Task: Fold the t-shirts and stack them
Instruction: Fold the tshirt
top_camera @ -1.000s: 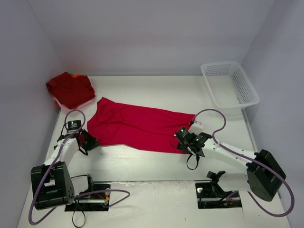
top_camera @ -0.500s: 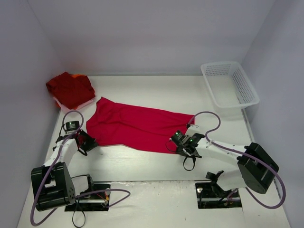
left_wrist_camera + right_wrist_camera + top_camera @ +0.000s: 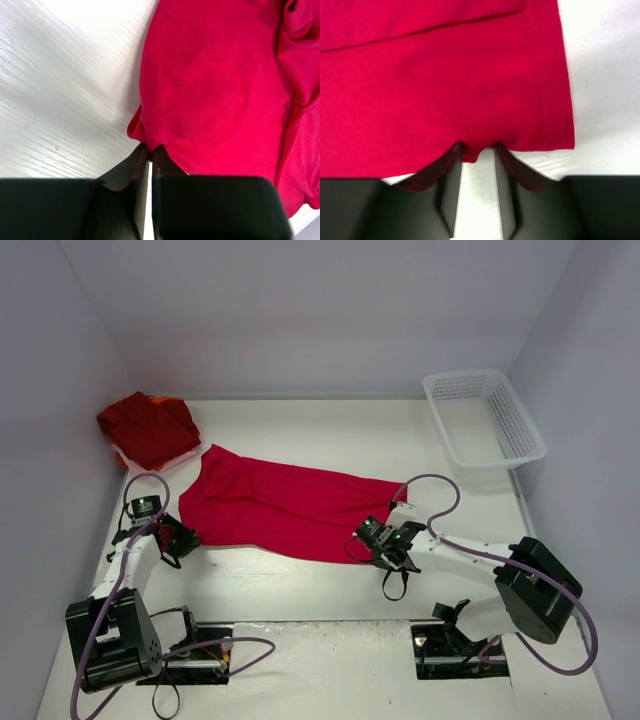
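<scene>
While the spread t-shirt (image 3: 285, 508) lies flat across the middle of the table (image 3: 330, 430), with the folded stack (image 3: 148, 428) of darker red at the far left corner and the white basket (image 3: 485, 418) well apart at the far right, the top view shows the left gripper (image 3: 186, 538) at the shirt's near left corner and the right gripper (image 3: 372, 537) at its near right hem, so the step in hand looks like taking both near corners for a fold. In the left wrist view the left gripper (image 3: 150, 150) is fully closed, with a small nip of the shirt (image 3: 215, 85) edge between its tips; the bite is thin, so any lift should be slow and without a tug. In the right wrist view the right gripper (image 3: 477, 150) has its jaws partly apart, straddling the hem of the shirt (image 3: 445, 85), which dips between the tips without being pinched. It should probably reach a little deeper over the hem before closing, so that it catches both layers, and then both arms should rise together to keep the edge straight.
</scene>
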Tool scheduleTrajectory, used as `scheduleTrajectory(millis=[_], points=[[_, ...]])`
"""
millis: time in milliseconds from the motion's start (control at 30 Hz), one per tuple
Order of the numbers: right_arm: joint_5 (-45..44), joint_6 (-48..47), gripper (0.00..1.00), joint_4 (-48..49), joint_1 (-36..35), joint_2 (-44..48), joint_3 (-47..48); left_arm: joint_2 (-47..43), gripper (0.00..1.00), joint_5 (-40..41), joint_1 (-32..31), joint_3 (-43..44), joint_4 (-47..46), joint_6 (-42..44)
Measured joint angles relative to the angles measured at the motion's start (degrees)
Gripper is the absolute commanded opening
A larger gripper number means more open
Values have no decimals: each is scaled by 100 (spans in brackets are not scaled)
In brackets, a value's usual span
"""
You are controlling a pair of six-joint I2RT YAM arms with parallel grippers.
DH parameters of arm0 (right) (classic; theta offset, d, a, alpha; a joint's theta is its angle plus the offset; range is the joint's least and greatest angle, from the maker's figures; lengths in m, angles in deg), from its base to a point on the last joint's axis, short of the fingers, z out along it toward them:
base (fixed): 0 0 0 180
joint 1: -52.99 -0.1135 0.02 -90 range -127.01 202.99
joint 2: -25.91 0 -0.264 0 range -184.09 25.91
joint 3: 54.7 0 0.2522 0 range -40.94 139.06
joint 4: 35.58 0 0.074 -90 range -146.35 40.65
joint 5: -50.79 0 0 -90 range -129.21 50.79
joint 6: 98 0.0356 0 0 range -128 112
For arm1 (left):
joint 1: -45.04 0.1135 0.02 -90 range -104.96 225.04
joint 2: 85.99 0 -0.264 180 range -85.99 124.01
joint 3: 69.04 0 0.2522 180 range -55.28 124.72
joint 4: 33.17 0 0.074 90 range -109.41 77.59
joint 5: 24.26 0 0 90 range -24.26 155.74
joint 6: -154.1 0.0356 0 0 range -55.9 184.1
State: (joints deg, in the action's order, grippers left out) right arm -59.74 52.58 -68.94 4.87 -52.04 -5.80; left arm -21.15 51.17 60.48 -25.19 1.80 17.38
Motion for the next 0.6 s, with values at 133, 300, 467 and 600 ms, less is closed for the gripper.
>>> scheduleTrajectory(millis=[133,300,467,600], points=[[-2,42,13,46,-37,-83,63,-24,0,0,7,0,2,0],[-7,74,7,55,-74,-133,105,-26,0,0,7,0,2,0],[-4,68,3,50,-74,-144,129,-92,0,0,7,0,7,-2],[-7,26,1,13,-74,-146,188,-149,0,0,7,0,17,-15]])
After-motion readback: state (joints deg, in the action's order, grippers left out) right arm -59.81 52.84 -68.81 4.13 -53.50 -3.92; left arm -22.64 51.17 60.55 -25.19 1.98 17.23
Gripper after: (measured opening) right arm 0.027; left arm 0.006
